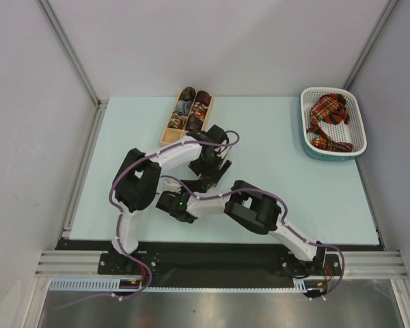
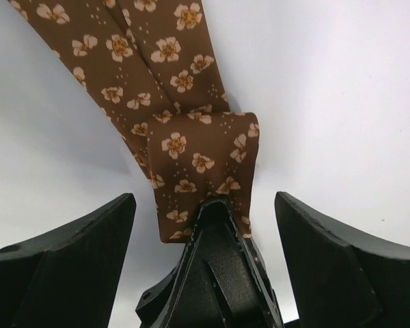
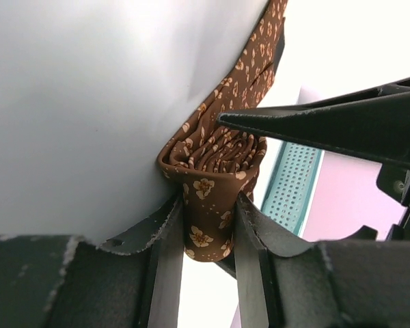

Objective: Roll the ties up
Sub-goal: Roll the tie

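Brown tie (image 3: pixel 212 171) between right fingers (image 3: pixel 165 256)

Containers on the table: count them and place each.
2. Wooden divided box at the far edge, left of centre; white basket in the far right corner. Arms may hide more.

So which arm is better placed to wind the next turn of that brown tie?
Probably the left. The right gripper is clamped on the rolled part of the tie, so it is busy. The left gripper stands open around the rolled part, free to take it.
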Controlling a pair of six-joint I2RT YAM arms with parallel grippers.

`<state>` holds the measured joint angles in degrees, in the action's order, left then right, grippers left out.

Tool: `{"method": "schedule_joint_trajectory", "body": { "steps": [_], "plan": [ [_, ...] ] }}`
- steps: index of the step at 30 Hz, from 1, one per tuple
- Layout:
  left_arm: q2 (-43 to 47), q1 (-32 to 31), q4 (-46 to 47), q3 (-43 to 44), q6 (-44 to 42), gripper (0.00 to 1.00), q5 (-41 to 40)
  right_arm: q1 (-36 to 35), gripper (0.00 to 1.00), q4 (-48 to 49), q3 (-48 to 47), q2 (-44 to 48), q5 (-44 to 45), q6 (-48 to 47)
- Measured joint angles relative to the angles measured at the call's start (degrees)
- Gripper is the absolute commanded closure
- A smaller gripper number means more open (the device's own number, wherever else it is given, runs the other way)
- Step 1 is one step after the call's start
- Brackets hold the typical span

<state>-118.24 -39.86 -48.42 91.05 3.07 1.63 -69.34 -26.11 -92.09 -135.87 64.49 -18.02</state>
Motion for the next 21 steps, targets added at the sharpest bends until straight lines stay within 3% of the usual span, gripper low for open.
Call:
{"method": "schedule_joint_trajectory", "body": {
  "steps": [11, 14, 16, 21],
  "plan": [
    [-3.74, -0.04, 2.03, 0.87, 0.74, 0.06, -2.64, -0.24, 0.73, 4.96, 3.21, 1.29, -0.07, -3.5],
    [-3.8, -0.04, 2.14, 0.9, 1.53, 0.18, -2.8, -0.31, 0.72, 6.05, 4.0, 1.64, -0.28, -4.31],
    [-3.89, -0.04, 2.47, 0.94, 2.01, 0.31, -2.89, -0.31, 0.7, 6.56, 4.33, 1.86, -0.46, -4.79],
    [-4.15, -0.04, 2.99, 1.29, 2.43, 0.48, -2.99, -0.35, 0.6, 7.04, 4.66, 2.08, -0.85, -5.42]
  ]
}}
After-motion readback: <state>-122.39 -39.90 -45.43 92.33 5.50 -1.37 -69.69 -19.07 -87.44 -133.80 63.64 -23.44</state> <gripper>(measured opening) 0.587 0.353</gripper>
